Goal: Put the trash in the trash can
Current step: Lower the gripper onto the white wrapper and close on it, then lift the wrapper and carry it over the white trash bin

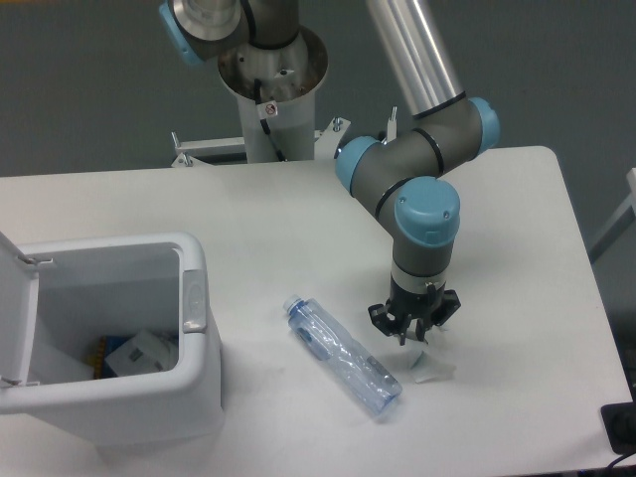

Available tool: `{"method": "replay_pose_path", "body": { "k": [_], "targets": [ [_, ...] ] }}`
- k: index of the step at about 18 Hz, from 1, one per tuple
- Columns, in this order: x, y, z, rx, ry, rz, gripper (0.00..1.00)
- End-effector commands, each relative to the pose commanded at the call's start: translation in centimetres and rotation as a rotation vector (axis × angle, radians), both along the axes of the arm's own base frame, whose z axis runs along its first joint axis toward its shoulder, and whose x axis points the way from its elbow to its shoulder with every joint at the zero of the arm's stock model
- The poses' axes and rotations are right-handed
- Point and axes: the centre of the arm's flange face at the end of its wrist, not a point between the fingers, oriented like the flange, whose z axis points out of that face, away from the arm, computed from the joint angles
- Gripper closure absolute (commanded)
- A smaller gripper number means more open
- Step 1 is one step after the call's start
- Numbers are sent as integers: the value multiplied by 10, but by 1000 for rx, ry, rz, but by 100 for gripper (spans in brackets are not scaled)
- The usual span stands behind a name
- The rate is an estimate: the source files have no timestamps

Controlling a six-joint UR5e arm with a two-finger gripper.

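Note:
A crushed clear bluish plastic bottle [344, 355] lies on its side on the white table, cap end toward the trash can. To its right lies the crumpled white paper wrapper [431, 367]. My gripper [412, 340] points straight down onto the wrapper's upper edge, with its fingers drawn together on the paper. The trash can [149, 397] is the boxy white bin at the left, lid [14, 310] swung open and a grey latch [194, 296] on its rim.
Some boxes and scraps lie inside the bin. The robot's base column [270, 89] stands at the back of the table. A dark object [622, 429] shows at the lower right corner, past the table's edge.

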Motion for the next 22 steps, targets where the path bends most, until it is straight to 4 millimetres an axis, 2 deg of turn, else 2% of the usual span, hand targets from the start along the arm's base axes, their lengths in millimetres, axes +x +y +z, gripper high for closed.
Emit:
{"method": "replay_pose_path", "body": {
  "k": [2,6,8,10,12,13,17,19,20,22],
  "targets": [
    [0,0,5,3,9,2,100],
    [-2,0,34,32,48,5,100],
    [-9,-2,66,70,91,12,100],
    [-22,-9,108,129,138,32,100],
    [-18,-8,142,192,164,25,100],
    [-14,-10,169,244,182,29,100],
    [22,1,254,533,100,131,100],
    [46,12,286,612,80,118,100],
    [75,34,303,654,56,78,100],
    [115,57,332,720,27,2,100]
  ]
}}
